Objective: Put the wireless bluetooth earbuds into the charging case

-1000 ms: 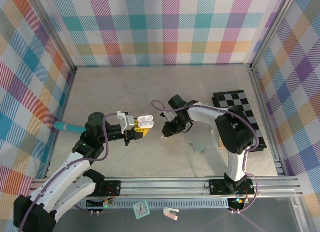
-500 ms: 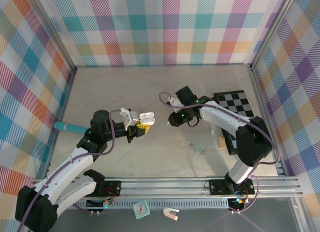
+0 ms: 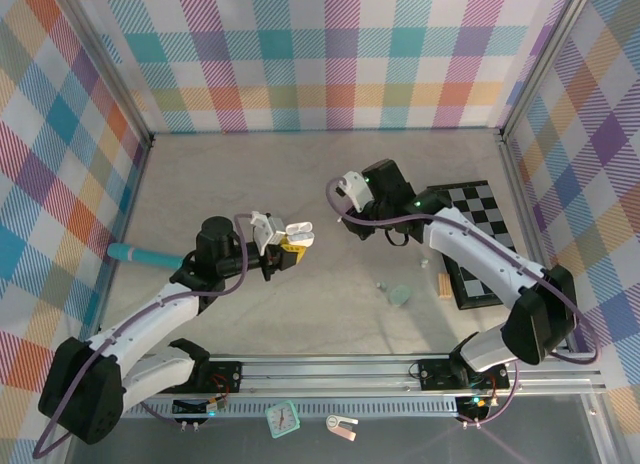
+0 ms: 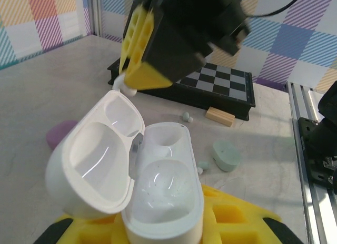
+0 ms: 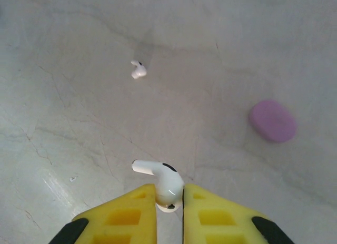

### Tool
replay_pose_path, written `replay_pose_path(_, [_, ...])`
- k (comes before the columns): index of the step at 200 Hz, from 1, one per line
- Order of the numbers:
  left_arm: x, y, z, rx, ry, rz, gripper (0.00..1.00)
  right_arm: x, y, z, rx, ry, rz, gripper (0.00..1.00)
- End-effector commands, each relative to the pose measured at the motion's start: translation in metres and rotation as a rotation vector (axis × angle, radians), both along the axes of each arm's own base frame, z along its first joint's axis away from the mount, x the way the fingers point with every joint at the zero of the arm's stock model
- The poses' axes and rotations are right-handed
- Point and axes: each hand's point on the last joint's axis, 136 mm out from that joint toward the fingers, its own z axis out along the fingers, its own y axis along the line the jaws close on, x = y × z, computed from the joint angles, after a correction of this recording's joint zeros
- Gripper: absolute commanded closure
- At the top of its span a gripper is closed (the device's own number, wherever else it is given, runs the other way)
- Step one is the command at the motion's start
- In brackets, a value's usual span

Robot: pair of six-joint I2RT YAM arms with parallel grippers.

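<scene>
My left gripper (image 3: 281, 248) is shut on the white charging case (image 3: 297, 229), held above the table with its lid open. In the left wrist view the case (image 4: 164, 186) shows two empty wells, and its lid (image 4: 97, 160) leans left. My right gripper (image 3: 351, 192) hangs to the case's right and farther back. It is shut on a white earbud (image 5: 167, 185), whose stem sticks out to the left. From the left wrist I see that gripper (image 4: 138, 78) above the lid with the earbud (image 4: 123, 87) at its tip. Another white earbud (image 5: 138, 69) lies on the table.
A pale green case (image 3: 401, 295) and a small green earbud (image 3: 381, 284) lie right of centre, near a wooden block (image 3: 444, 284) and a chessboard (image 3: 481, 239). A pink case (image 5: 272, 120) rests on the table. A teal handle (image 3: 135, 252) lies at the left wall.
My right gripper has lifted and moved toward the back with the white earbud in it. My left gripper has carried the open case slightly right and back.
</scene>
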Motion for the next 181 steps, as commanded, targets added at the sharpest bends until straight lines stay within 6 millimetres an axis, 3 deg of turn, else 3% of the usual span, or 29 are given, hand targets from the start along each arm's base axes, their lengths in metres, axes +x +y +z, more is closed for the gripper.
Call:
replay_pose_path(1, [0.001, -0.006, 0.010, -0.026, -0.042, -0.021, 0.95, -0.007, 0.009, 0.037, 0.008, -0.127, 0.067, 0.83])
replay_pose_path(36, [0.004, -0.010, 0.009, -0.025, -0.034, -0.027, 0.95, -0.026, 0.030, 0.062, 0.059, -0.202, 0.169, 0.82])
replay_pose_path(72, [0.006, -0.013, 0.009, -0.030, -0.017, -0.037, 0.95, -0.039, 0.048, 0.073, 0.091, -0.256, 0.238, 0.82])
replay_pose_path(181, [0.005, -0.018, 0.019, -0.041, -0.013, -0.063, 0.95, -0.054, 0.080, 0.065, 0.082, -0.252, 0.358, 0.83])
